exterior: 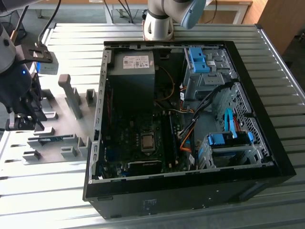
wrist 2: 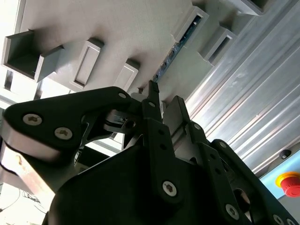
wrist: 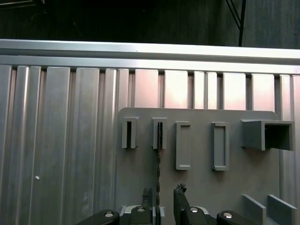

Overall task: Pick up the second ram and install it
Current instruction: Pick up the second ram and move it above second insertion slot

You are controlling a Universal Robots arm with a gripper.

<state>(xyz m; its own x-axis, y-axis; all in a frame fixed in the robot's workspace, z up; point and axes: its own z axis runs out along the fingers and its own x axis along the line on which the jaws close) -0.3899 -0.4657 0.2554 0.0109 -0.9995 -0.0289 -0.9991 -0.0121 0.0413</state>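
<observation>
The second ram [exterior: 49, 139] lies on edge in a slotted holder on the grey fixture plate [exterior: 62, 114], at the exterior view's left. In the first wrist view the ram [wrist: 158, 161] is a thin dark line running from a slot down between my fingers. The second wrist view shows the ram's blue edge [wrist 2: 179, 42] just beyond the fingertips. My gripper [exterior: 23, 121] [wrist: 163, 196] [wrist 2: 164, 101] hovers low over the plate, open. Its two fingers stand on either side of the stick with a gap left, nearer one finger [wrist: 147, 198] than the other.
An open black computer case [exterior: 190, 191] lies to the exterior view's right of the plate, showing its motherboard [exterior: 143, 138], power supply [exterior: 133, 71], cables and blue drive-bay clips [exterior: 198, 59]. Grey upright blocks [exterior: 71, 95] rise from the plate. The ribbed metal table [exterior: 47, 205] runs all around.
</observation>
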